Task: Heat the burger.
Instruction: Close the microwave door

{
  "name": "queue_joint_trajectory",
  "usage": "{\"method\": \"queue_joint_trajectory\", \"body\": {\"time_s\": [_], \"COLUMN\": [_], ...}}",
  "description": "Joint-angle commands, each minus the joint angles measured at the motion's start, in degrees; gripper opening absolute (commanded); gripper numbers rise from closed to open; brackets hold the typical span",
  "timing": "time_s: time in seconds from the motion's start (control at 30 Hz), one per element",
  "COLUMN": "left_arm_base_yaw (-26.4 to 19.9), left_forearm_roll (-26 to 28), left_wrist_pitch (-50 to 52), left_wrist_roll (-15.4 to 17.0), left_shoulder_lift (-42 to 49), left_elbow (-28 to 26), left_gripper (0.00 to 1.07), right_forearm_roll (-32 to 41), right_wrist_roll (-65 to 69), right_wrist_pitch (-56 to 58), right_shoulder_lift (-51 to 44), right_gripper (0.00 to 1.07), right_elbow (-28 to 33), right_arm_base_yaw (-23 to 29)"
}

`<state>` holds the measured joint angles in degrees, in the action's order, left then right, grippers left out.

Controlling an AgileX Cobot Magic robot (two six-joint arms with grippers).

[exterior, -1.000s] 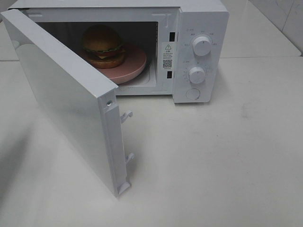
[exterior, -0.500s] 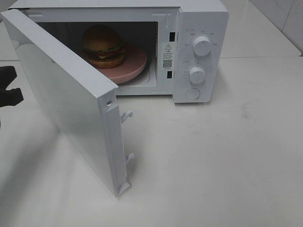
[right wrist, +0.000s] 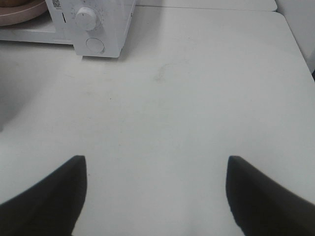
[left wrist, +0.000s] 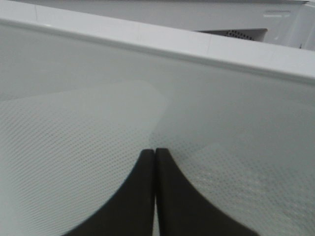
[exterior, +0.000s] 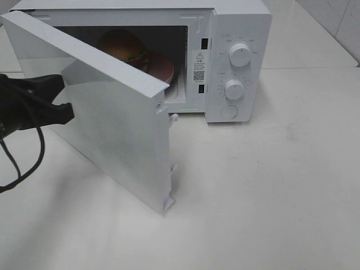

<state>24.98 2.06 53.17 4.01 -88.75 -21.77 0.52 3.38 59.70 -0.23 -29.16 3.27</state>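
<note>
The burger (exterior: pixel 119 44) sits on a pink plate (exterior: pixel 164 68) inside the white microwave (exterior: pixel 239 25), half hidden by the partly open door (exterior: pixel 115 132). My left gripper (exterior: pixel 63 99) is at the door's outer face, on the left. In the left wrist view its fingers (left wrist: pixel 147 196) are shut together with the tips against the door's dotted panel (left wrist: pixel 74 123). My right gripper (right wrist: pixel 155 158) is open and empty above the bare table, out of the exterior high view. The microwave's knob panel (right wrist: pixel 91 24) and the plate's edge (right wrist: pixel 19 14) show far ahead of it.
The white table (exterior: pixel 270 185) spreads in front of and to the right of the microwave. Two knobs (exterior: pixel 240 54) and a round button are on the microwave's right panel. A black cable (exterior: pixel 28 157) hangs from the left arm. A tiled wall is at the back right.
My left gripper has come in from the left edge and reached the door's outer face. The door has swung partway towards the microwave, now hiding much of the burger and plate.
</note>
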Motion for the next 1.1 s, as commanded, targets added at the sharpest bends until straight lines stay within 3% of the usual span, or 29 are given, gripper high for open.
{"method": "queue_joint_trajectory", "body": {"time_s": [0.03,0.17,0.37,0.67,0.87,1.1], "left_arm_base_yaw": [2.58,6.99,10.20,11.40,12.95,13.81], "left_forearm_roll": [3.90,9.22,14.32,15.70,18.16,20.00], "left_wrist_pitch": [0.80,0.52,0.11,-5.56,-7.56,-11.40], "left_wrist_roll": [-1.72,-4.01,-4.01,-4.41,-8.82,-10.03], "left_shoulder_lift": [-0.97,-3.95,-7.10,-12.03,-16.16,-20.45], "left_elbow": [-1.55,-5.04,-10.14,-19.54,-26.76,-34.66], "left_gripper": [0.00,0.00,0.00,0.00,0.00,0.00], "right_forearm_roll": [0.34,0.34,0.34,0.34,0.34,0.34], "right_wrist_roll": [0.11,0.11,0.11,0.11,0.11,0.11], "right_wrist_pitch": [-0.29,-0.29,-0.29,-0.29,-0.29,-0.29], "right_shoulder_lift": [-1.43,-1.43,-1.43,-1.43,-1.43,-1.43], "right_gripper": [0.75,0.75,0.75,0.75,0.75,0.75], "right_elbow": [0.11,0.11,0.11,0.11,0.11,0.11], "right_arm_base_yaw": [-0.40,-0.40,-0.40,-0.40,-0.40,-0.40]}}
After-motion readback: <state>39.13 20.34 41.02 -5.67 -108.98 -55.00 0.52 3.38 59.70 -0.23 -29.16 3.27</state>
